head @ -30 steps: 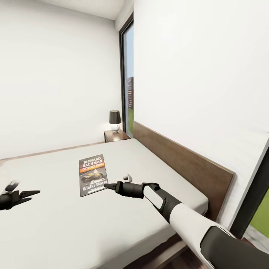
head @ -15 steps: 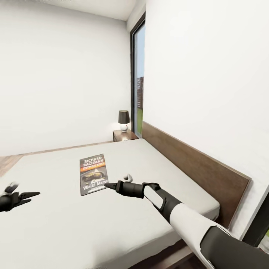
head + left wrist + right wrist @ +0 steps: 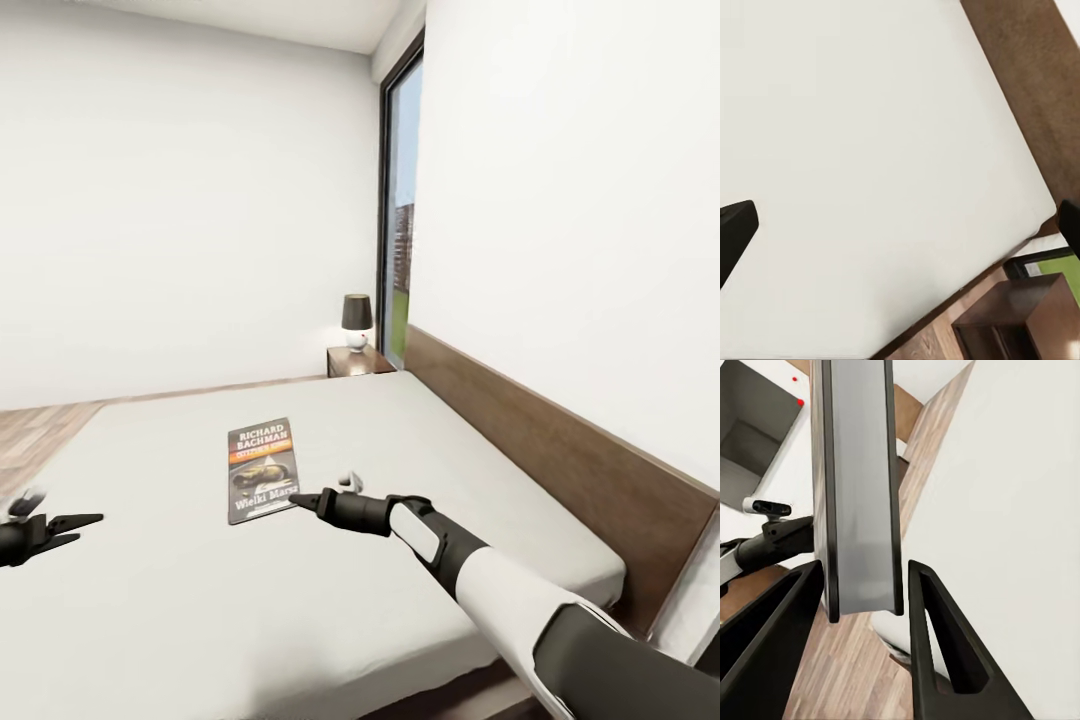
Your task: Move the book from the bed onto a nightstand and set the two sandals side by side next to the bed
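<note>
From my head camera, the thin dark paperback book (image 3: 263,470) is held above the low wooden bed with grey mattress (image 3: 480,470), about mid-width. My right gripper (image 3: 312,497) holds the book's near right corner; my left gripper (image 3: 80,527) is well apart at the left. Behind the bed's far corner stands the dark wooden nightstand (image 3: 352,361), a small shaded lamp (image 3: 356,320) on it.

light-grey bed (image 3: 300,600), dark orange-banded book (image 3: 262,469), brown headboard (image 3: 560,460)
</note>
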Controlling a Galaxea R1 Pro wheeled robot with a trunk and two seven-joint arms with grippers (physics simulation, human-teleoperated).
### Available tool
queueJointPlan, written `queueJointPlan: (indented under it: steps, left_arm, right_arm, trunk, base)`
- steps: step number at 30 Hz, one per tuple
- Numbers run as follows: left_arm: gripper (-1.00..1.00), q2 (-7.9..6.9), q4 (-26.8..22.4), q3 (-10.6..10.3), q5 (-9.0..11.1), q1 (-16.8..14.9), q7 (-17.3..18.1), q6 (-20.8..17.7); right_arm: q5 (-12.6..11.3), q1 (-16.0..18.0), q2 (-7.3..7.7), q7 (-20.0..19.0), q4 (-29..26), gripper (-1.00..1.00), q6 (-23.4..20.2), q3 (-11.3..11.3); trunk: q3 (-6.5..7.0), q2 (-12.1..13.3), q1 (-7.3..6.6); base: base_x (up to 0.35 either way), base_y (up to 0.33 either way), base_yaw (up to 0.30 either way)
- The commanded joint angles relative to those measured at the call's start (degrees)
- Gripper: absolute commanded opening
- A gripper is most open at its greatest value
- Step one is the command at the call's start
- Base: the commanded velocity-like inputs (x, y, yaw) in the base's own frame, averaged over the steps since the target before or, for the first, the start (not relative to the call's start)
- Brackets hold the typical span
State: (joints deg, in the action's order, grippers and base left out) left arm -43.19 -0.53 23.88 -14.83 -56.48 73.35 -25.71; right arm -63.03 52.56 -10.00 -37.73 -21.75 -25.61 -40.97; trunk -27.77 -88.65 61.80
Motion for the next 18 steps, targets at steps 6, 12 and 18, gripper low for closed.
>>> queueJointPlan:
  steps: [6, 12, 18]
  left_arm:
    - [1.0, 0.34, 0.0, 0.43, -0.6, -0.03, 0.18, -0.64]
    - [1.0, 0.4, 0.01, 0.46, -0.63, -0.03, 0.19, -0.95]
    - [1.0, 0.44, 0.01, 0.43, -0.63, -0.03, 0.14, -1.13]
  right_arm:
    - [-0.7, 0.09, 0.0, -0.01, 0.96, -1.0, 0.05, -0.2]
    - [-0.61, 0.09, 0.0, 0.02, 1.36, -1.0, 0.18, -0.19]
    - [-0.53, 0.09, 0.0, 0.02, 1.43, -1.0, 0.21, -0.19]
  trunk:
    - [-0.08, -0.04, 0.0]
    - [-0.09, -0.04, 0.0]
    - [-0.09, -0.04, 0.0]
  base:
    - [0.0, 0.0, 0.241]
    - [0.0, 0.0, 0.257]
    - [0.0, 0.0, 0.26]
